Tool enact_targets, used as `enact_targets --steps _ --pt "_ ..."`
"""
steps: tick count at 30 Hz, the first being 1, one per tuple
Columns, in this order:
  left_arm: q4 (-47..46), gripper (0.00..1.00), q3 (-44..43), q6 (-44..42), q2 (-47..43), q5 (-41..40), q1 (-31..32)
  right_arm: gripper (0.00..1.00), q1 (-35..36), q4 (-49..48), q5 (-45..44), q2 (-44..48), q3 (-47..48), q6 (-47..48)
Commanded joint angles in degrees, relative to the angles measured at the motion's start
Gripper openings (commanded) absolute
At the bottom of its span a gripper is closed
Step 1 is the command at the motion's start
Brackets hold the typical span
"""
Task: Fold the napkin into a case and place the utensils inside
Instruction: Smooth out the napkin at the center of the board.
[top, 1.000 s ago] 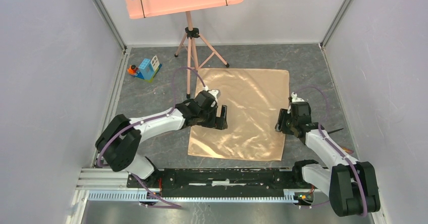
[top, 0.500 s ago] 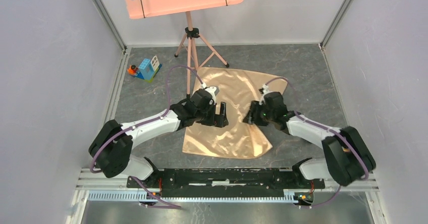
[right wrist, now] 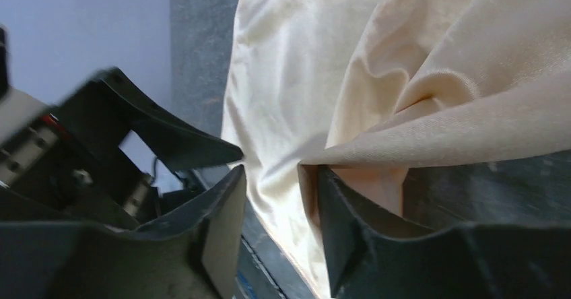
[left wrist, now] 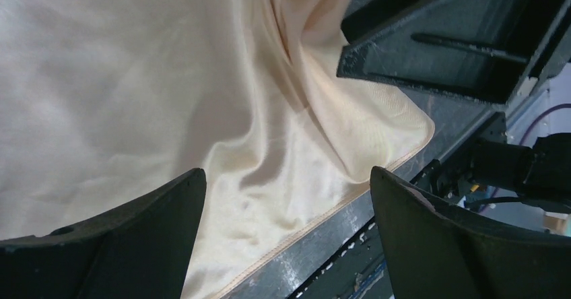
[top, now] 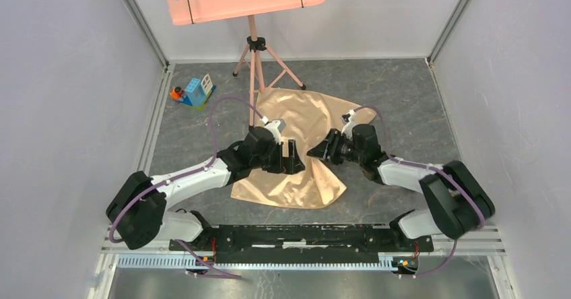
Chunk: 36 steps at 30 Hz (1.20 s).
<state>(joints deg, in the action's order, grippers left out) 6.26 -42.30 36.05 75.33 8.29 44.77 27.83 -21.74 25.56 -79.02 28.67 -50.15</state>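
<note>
Checking in from the remote desk. The napkin [top: 301, 118] sits around the middle of the table [top: 404, 97], no longer a flat sheet. Its right side is pulled inward and bunched up, so it's wide at the far edge, pinched in the middle and flared out again toward the near edge. No folds that look like a case yet, just creases and a big ridge.

The left gripper [top: 294, 157] is over the left part of the cloth with its claw spread wide. On the left wrist cam I see only satin lying under the gap, nothing pinched.

The right gripper [top: 316, 152] is nosed in from the right, almost facing the left one. On its wrist cam the fingers [right wrist: 350, 238] stand a little apart, with a fold of napkin bunched against one of them. I honestly can't tell whether it's actually clamped or just draped there.

The music stand [top: 253, 56] stands by the far edge, and there are some toy blocks [top: 195, 91] near the far-left corner.
</note>
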Motion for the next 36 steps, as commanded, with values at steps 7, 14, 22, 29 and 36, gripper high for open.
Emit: enact_targets --steps 7,14,22,29,36 --pt "-15.85 1.00 7.56 6.73 -4.19 0.61 2.05 0.33 6.64 -11.03 -12.11 -7.84 4.05 -28.04" --pt "-7.95 1.00 0.24 3.33 3.99 -18.07 10.80 0.21 7.52 -10.37 -15.39 -8.89 3.35 -35.75" --pt "-0.16 0.81 -6.89 7.99 13.60 -24.48 10.12 0.25 8.41 -7.54 -15.83 -6.59 2.37 -34.77" --pt "-8.05 0.32 0.46 7.82 12.30 -16.70 5.35 0.73 2.68 -2.05 -13.90 1.43 -0.94 -12.48" --pt "-23.85 0.25 10.98 7.77 9.77 -0.72 -0.58 0.76 -1.69 9.99 11.80 4.86 2.33 31.27"
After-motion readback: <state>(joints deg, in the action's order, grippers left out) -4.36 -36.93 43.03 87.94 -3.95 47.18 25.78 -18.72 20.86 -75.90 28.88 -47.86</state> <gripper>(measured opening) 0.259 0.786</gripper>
